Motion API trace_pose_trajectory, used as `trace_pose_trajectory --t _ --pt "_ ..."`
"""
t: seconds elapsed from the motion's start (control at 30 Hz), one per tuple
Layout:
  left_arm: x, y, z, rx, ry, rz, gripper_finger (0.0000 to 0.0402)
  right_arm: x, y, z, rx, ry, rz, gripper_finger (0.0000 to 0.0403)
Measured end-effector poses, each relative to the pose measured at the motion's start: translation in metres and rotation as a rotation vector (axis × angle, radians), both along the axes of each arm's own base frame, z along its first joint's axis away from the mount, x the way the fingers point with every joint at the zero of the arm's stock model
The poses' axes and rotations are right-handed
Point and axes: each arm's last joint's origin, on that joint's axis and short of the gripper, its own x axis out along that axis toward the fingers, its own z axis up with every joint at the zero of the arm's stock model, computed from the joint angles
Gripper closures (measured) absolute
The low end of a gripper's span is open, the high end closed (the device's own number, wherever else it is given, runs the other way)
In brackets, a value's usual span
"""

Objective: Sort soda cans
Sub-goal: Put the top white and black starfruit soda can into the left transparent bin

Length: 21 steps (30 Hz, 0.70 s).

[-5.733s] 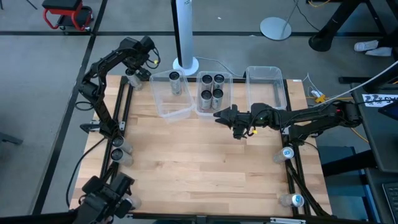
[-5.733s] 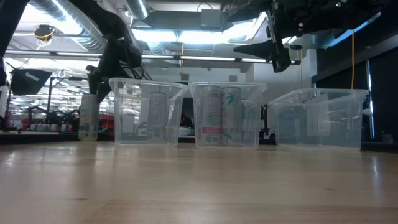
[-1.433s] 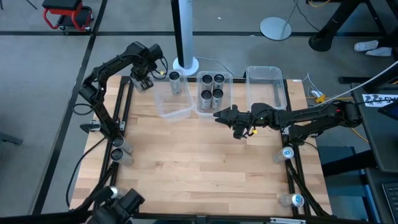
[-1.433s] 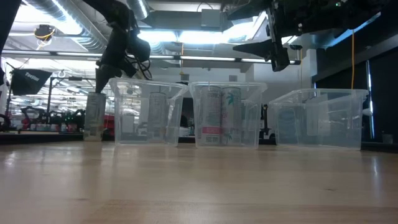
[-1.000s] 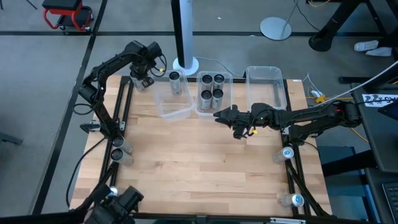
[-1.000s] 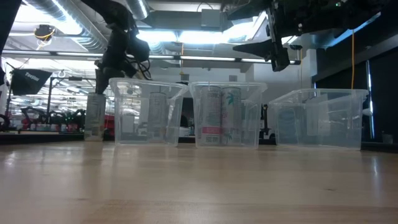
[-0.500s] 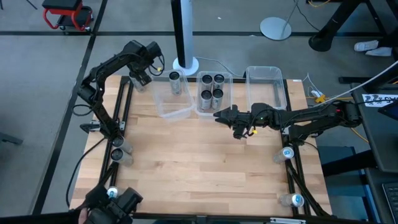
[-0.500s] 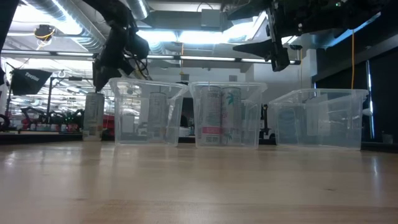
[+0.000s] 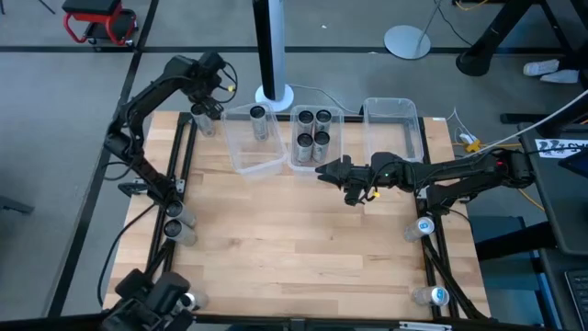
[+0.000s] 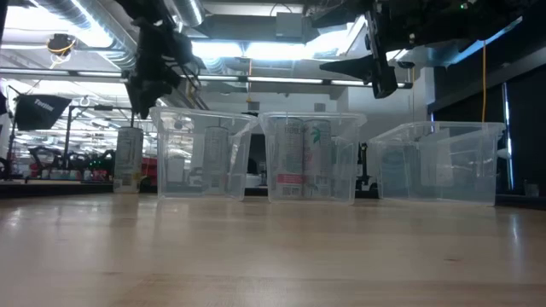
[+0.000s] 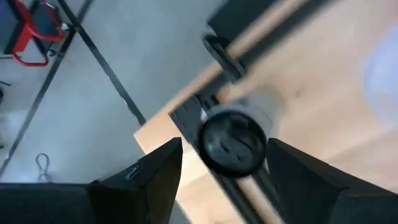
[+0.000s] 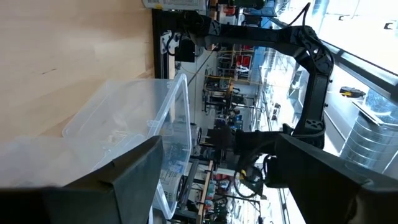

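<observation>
surface (image 9: 303, 230): pale wood planks, smooth, light sheen | bins (image 10: 435, 162): clear plastic, glossy | soda cans (image 9: 312, 138): metal, silver-grey sides, dark tops | can (image 11: 233, 140) near the corner: dull metal top | left pincer (image 11: 224, 180): dark, matt | frame (image 9: 184, 156): black metal

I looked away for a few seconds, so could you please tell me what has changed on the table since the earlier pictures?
The left hand let go of the soda can it had set down at the table's far-left corner, beside the left bin, and lifted clear, open. The right hand stayed hovering open near the middle bin; the binned cans stayed put.
</observation>
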Motion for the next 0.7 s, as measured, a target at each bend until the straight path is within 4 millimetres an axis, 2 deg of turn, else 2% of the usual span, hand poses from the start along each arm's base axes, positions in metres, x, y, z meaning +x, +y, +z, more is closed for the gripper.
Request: trace_pose_trajectory --t 0.17,0.7 --pt "0.0009 0.0054 0.0036 0.08 -0.056 0.046 0.0178 0.0 0.0001 0.0004 -0.012 -0.003 0.002 0.0091" --pt "-0.0063 0.009 0.0035 0.092 -0.069 0.11 0.0178 0.0 0.0 -0.0001 -0.015 0.002 0.002 0.0091"
